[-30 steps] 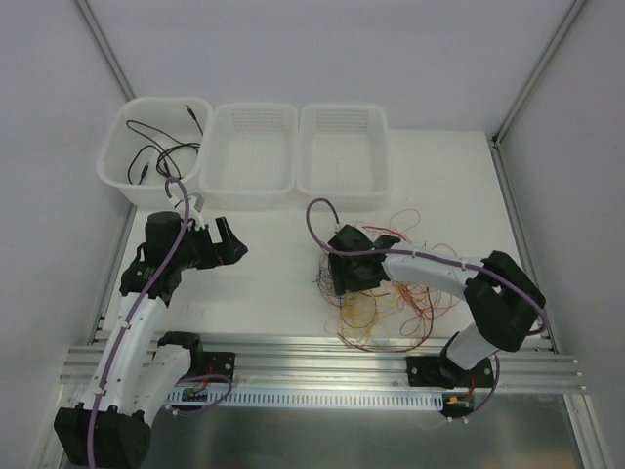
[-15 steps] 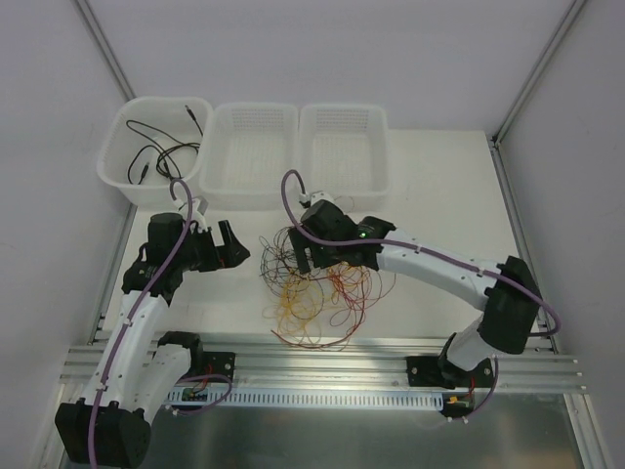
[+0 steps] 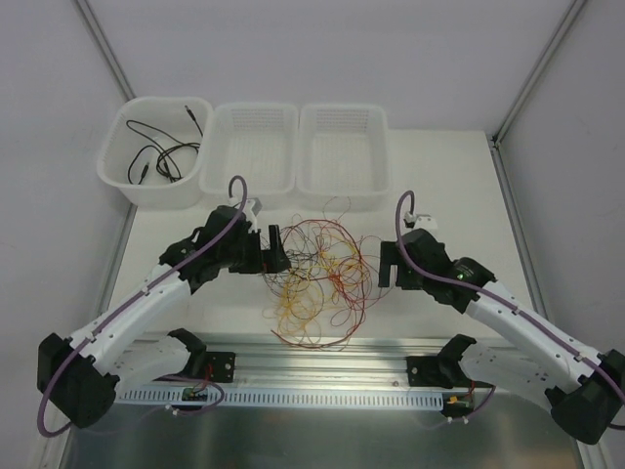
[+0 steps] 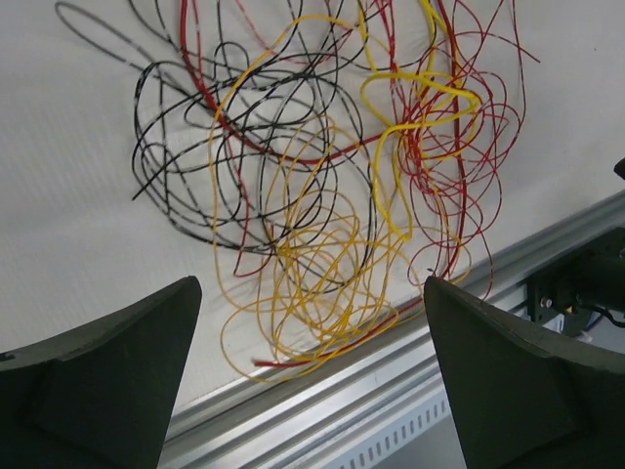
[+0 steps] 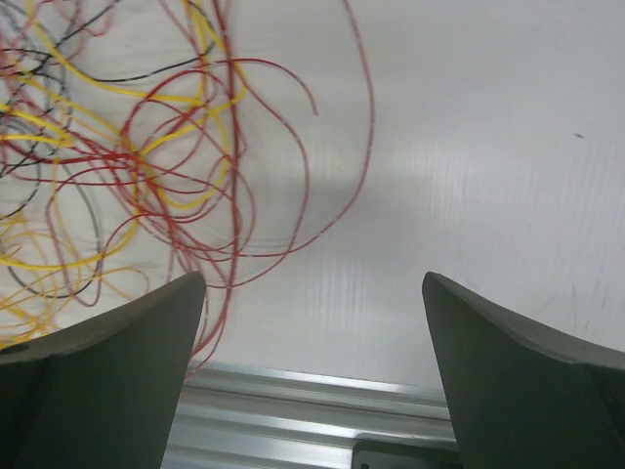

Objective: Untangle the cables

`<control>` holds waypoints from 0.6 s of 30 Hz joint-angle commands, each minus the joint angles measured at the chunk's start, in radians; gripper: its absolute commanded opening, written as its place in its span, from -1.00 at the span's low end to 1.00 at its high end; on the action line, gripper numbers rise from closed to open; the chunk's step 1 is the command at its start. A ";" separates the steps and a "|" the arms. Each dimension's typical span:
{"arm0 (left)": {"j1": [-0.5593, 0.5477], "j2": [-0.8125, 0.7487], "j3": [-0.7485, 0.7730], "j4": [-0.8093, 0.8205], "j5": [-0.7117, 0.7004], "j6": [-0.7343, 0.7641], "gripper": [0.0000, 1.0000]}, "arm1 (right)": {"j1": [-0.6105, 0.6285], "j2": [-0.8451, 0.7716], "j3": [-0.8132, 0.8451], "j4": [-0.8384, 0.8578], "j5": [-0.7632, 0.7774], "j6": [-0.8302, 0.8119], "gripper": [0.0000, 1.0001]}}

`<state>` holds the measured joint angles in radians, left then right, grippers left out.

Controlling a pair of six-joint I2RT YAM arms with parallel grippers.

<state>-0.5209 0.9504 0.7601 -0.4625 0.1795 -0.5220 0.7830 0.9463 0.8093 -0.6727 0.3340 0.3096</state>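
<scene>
Now the cables [image 3: 317, 274] lie as one loose tangle of red, yellow and black loops on the middle of the table [image 3: 439, 176], close to its near edge. A second ago the tangle lay further toward the right edge with the right gripper [image 3: 387, 269] down on it; half a second ago that gripper was over it midway. The right gripper has since drawn back and stands just right of the tangle, its fingers spread wide with nothing between them, as the right wrist view shows [image 5: 312, 371]. The left gripper [image 3: 280, 250] was over the left part of the table before and has swung in to the tangle's left side. Its fingers are also spread wide and hold nothing; the left wrist view [image 4: 312, 371] looks down on the black loops at the left and the red and yellow ones at the right.

The nearest loops reach the table's near edge, right at the metal rail [image 3: 322, 352]. The farthest red loops come near the three white baskets [image 3: 293, 186] that line the far edge, with only a narrow strip of table between them. A black cable [image 3: 161, 156] lies coiled in the leftmost basket. Bare table shows from the right gripper out to the right edge and far right corner, and from the left arm toward the left edge.
</scene>
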 commanded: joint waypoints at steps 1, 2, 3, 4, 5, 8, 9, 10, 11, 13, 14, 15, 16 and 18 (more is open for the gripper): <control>-0.115 0.106 0.134 0.022 -0.214 -0.127 0.98 | -0.054 -0.066 -0.050 -0.002 0.028 0.057 0.99; -0.175 0.179 0.157 0.022 -0.266 -0.154 0.98 | -0.060 -0.079 -0.068 0.001 0.030 0.060 0.99; -0.200 0.218 0.182 0.022 -0.291 -0.168 0.98 | -0.067 -0.098 -0.073 0.007 0.028 0.062 0.99; -0.223 0.294 0.235 0.022 -0.311 -0.182 0.98 | -0.068 -0.107 -0.079 0.009 0.033 0.063 0.99; -0.267 0.333 0.263 0.024 -0.330 -0.194 0.98 | -0.071 -0.113 -0.082 0.010 0.034 0.066 0.99; -0.312 0.492 0.376 0.019 -0.376 -0.231 0.98 | -0.071 -0.135 -0.084 0.002 0.045 0.066 0.99; -0.323 0.531 0.399 0.021 -0.386 -0.251 0.98 | -0.071 -0.142 -0.088 -0.001 0.048 0.066 0.99; -0.327 0.606 0.444 0.021 -0.394 -0.259 0.99 | -0.073 -0.156 -0.090 -0.001 0.051 0.063 0.99; -0.330 0.645 0.467 0.021 -0.400 -0.265 0.98 | -0.071 -0.165 -0.094 -0.001 0.048 0.065 0.99; -0.337 0.747 0.525 0.019 -0.417 -0.269 0.93 | -0.073 -0.181 -0.105 0.001 0.034 0.054 0.99; -0.340 0.780 0.542 0.019 -0.420 -0.271 0.90 | -0.071 -0.185 -0.110 0.004 0.028 0.049 0.99; -0.340 0.807 0.554 0.019 -0.422 -0.273 0.87 | -0.073 -0.190 -0.117 0.005 0.025 0.036 0.99; -0.341 0.858 0.570 0.018 -0.429 -0.277 0.83 | -0.071 -0.199 -0.122 0.010 0.013 0.026 0.99; -0.341 0.898 0.576 0.016 -0.430 -0.292 0.62 | -0.073 -0.205 -0.124 0.022 -0.009 -0.003 0.99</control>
<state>-0.8566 1.8030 1.2964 -0.4248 -0.1989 -0.7719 0.7151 0.7586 0.6914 -0.6781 0.3489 0.3447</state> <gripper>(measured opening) 0.840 0.993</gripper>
